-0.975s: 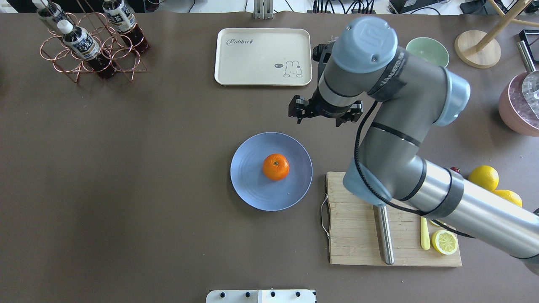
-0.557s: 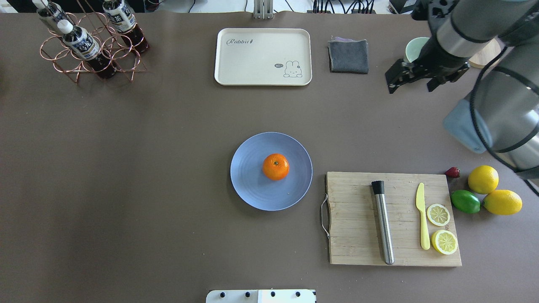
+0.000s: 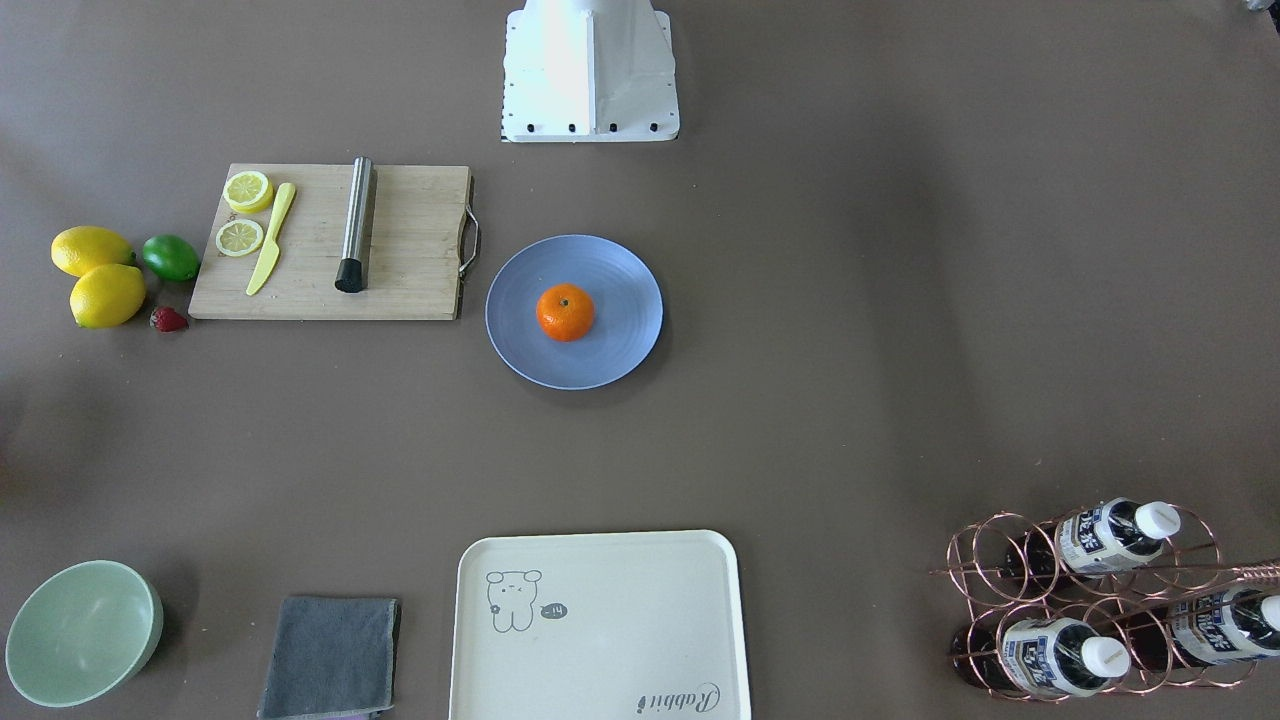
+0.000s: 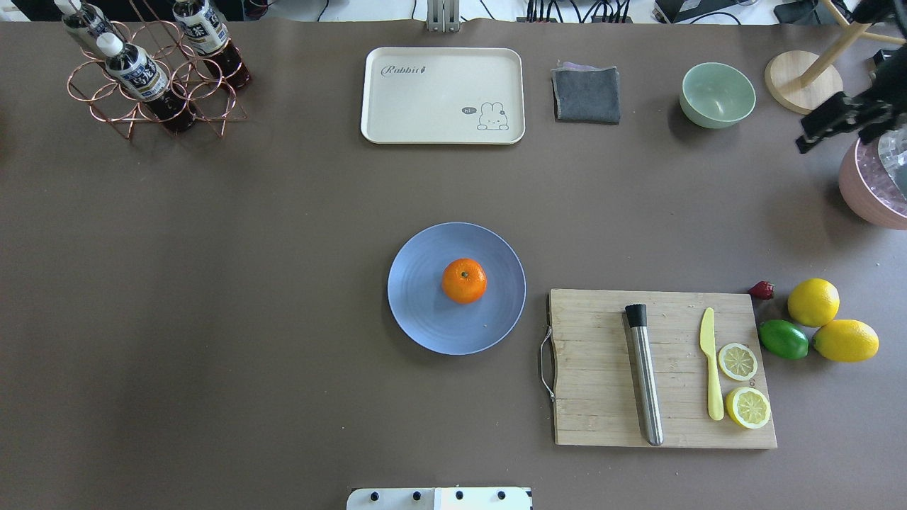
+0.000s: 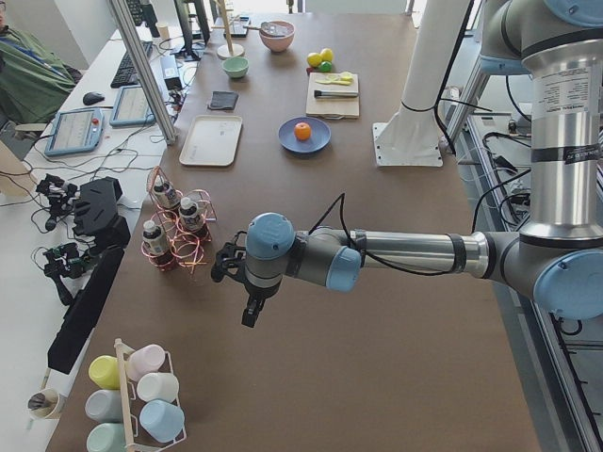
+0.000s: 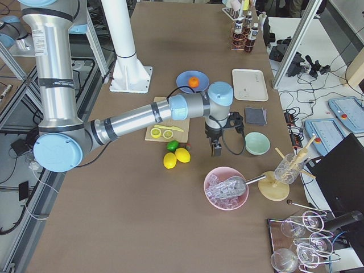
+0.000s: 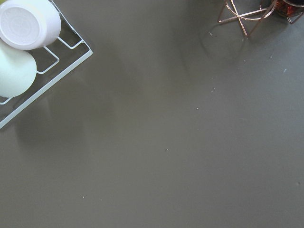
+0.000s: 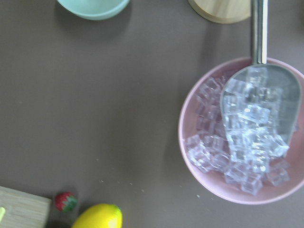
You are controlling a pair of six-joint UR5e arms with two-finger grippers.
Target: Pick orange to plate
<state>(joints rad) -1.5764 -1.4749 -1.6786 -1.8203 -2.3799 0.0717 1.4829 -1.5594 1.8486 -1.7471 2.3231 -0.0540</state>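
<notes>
A second ago the right arm reached in over the middle of the overhead view, just up and right of the plate (image 4: 425,322). Now it has swung away to the far right edge. The cutting board (image 4: 602,397), the lime (image 4: 783,339) and the grey cloth (image 4: 586,93) it was hiding all show again. The orange (image 4: 464,280) has not moved. It sits in the middle of the blue plate, at the centre of the table, with its dark stem dot up.

The right gripper (image 6: 216,151) hangs over the table with its tips pointing down, near the pink bowl (image 8: 183,137) full of ice. Its jaws are spread wide. Its wrist camera looks down at the ice and a metal scoop (image 8: 285,95) lying in the bowl. A strawberry (image 8: 65,201) shows in that view's lower left.

The left gripper (image 5: 251,314) hangs over bare table in the lower middle of the left side view, well apart from the plate. Its jaws are wide open too.

The board lies just right of the plate. On it are a metal stick (image 4: 643,375), a yellow knife (image 4: 711,368) and two lemon slices (image 4: 738,361). Two lemons (image 4: 813,301) lie right of the board, touching the lime. Along the top are a bottle rack (image 4: 152,99), a cream tray (image 4: 443,95) and a green bowl (image 4: 717,94).
</notes>
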